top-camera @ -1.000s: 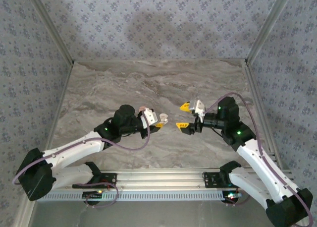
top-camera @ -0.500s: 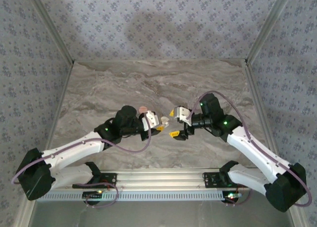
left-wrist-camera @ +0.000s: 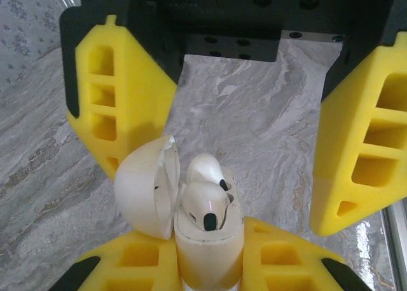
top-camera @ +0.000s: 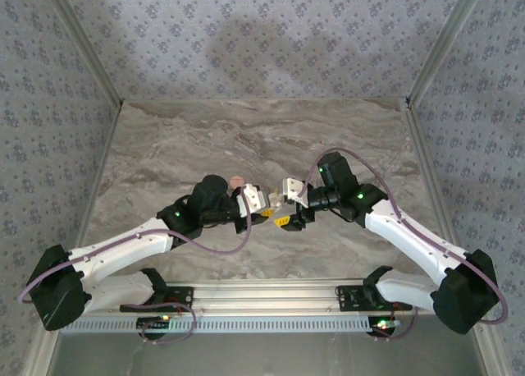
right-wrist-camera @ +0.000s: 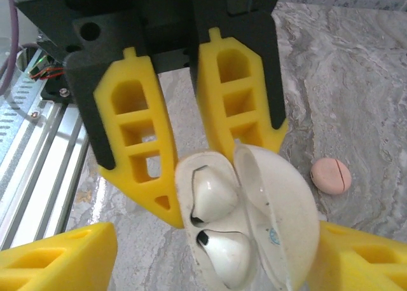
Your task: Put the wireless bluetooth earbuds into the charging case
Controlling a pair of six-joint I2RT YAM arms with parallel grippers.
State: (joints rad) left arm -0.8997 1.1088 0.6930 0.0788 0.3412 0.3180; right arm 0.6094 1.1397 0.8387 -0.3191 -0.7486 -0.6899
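Now our left gripper (left-wrist-camera: 210, 265) pinches the base of the open charging case (left-wrist-camera: 206, 240), both earbuds (left-wrist-camera: 205, 205) seemingly seated inside, our right gripper (top-camera: 283, 204) spread around it, a pink disc (right-wrist-camera: 331, 175) lying beyond it, so we judge the next move is pressing the lid shut.

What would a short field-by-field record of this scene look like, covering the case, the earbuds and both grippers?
charging case: open, lid swung aside, held above the table
earbuds: both sitting in the case's base half
left gripper: shut on the case's base
right gripper: open, fingers spread either side of the case
pink round piece: lying apart on the table
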